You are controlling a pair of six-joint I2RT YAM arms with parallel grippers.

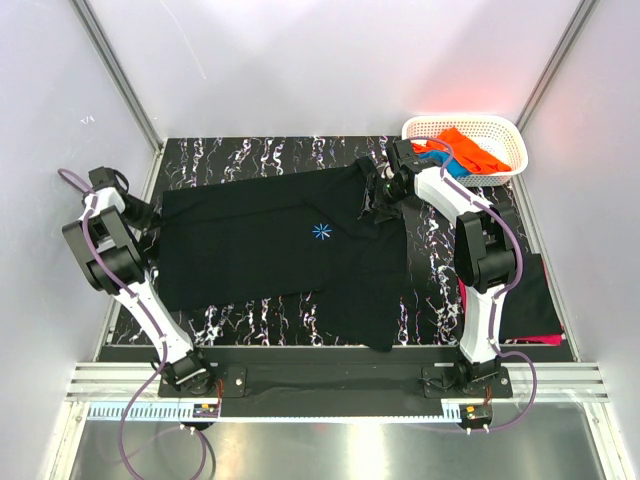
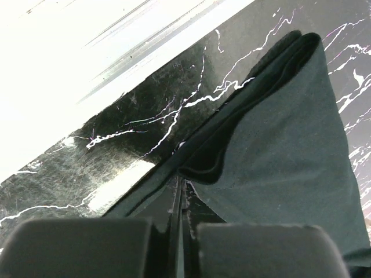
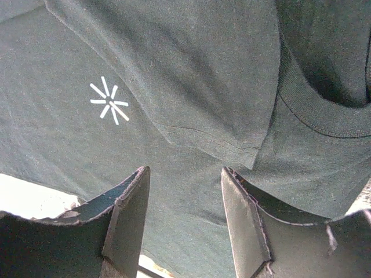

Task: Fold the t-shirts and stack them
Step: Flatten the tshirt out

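Shirt (image 1: 270,250) hem may slip from clenched left gripper (image 2: 175,225) at 9 o'clock, pinch thin; right gripper (image 3: 184,174), 2 o'clock, released.

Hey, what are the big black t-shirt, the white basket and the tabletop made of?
The black t-shirt: soft matte knit, probably cotton; it wrinkles and has a ribbed collar. The white basket: apparently moulded plastic, a smooth lattice. The tabletop: glossy black with white marble veining, perhaps laminate; it reflects light.
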